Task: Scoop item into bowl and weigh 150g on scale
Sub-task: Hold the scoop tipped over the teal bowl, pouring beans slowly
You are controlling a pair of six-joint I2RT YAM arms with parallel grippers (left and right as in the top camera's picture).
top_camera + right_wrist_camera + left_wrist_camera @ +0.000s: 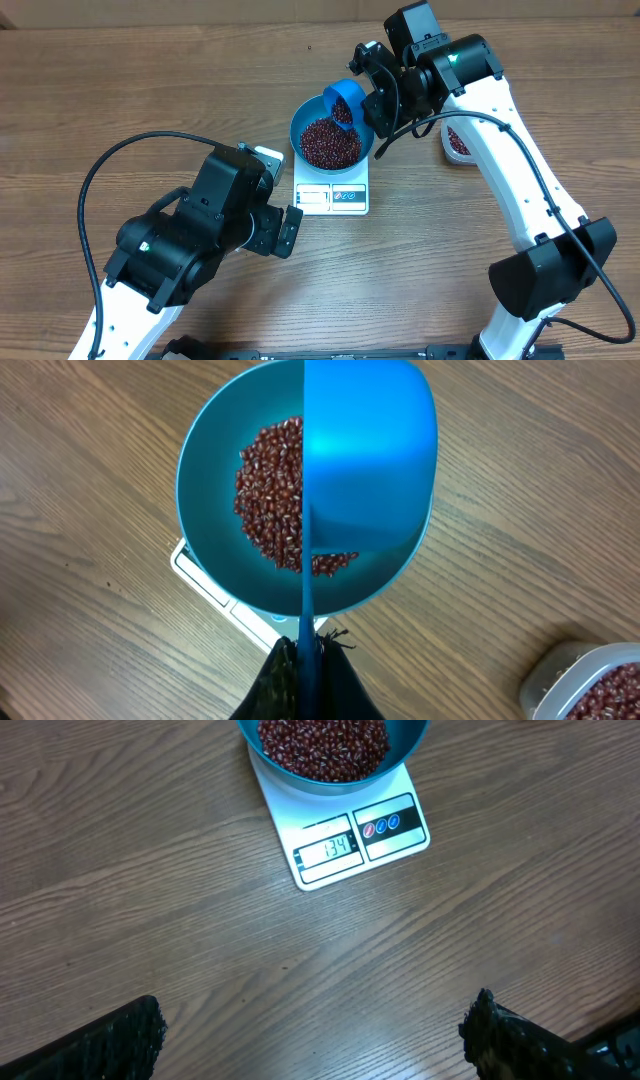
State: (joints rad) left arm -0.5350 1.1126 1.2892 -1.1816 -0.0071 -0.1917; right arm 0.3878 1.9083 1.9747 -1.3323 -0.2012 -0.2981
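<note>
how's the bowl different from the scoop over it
The bowl is round, teal and larger; the scoop is smaller, brighter blue and has a handle. The bowl sits level on the scale holding beans; the scoop is tipped over it, held by the right gripper. Both are smooth and blue-toned.

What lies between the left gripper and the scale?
Only bare tabletop; the left wrist view shows it between the open left gripper and the scale.
</note>
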